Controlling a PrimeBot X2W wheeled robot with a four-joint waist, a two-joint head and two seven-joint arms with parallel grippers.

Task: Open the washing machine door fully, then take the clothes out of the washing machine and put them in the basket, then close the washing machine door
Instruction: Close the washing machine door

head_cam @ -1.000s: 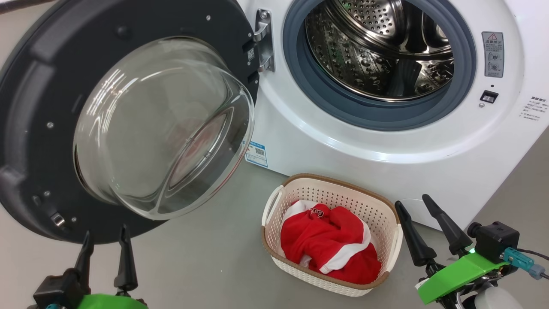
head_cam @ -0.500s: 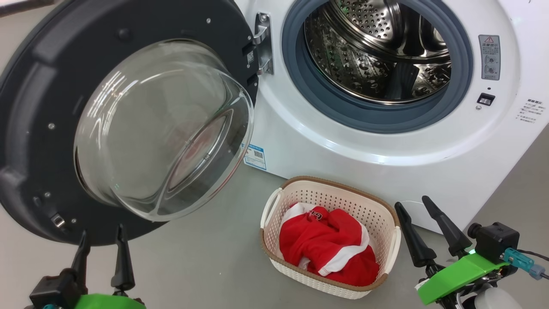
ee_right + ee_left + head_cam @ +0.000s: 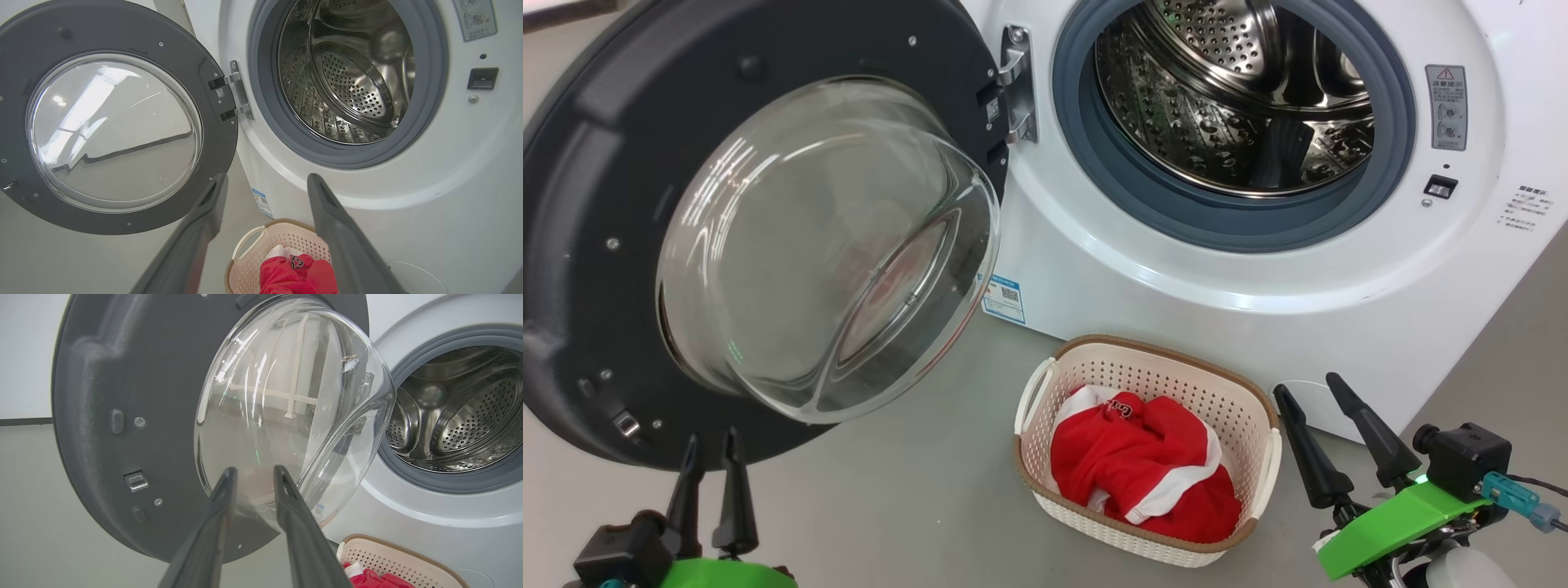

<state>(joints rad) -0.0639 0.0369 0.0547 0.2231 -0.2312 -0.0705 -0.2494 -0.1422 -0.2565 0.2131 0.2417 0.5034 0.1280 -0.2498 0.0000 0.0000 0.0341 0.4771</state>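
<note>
The washing machine door (image 3: 596, 163) stands swung wide open to the left, its glass bowl (image 3: 825, 245) bulging toward me. The washing machine (image 3: 1176, 302) shows a bare steel drum (image 3: 1233, 90). On the floor in front sits the basket (image 3: 1160, 359) with the red and white clothes (image 3: 1143, 465) lying inside. My left gripper (image 3: 712, 445) hovers just below the door's lower edge, fingers narrowly apart with nothing between them; in the left wrist view the left gripper (image 3: 254, 471) points at the glass bowl. My right gripper (image 3: 1305, 384) stands wide open and empty to the right of the basket.
Grey floor (image 3: 915, 490) stretches between the door and the basket. The door hinge (image 3: 1017, 82) sits at the drum opening's left. A blue label (image 3: 1003, 300) marks the machine's lower left corner. In the right wrist view, the basket (image 3: 249, 241) lies below the right gripper (image 3: 266, 177).
The left gripper's fingers have drawn closer together. The head view has shifted slightly, so the camera moved. The right gripper, basket and clothes stay as they were.
</note>
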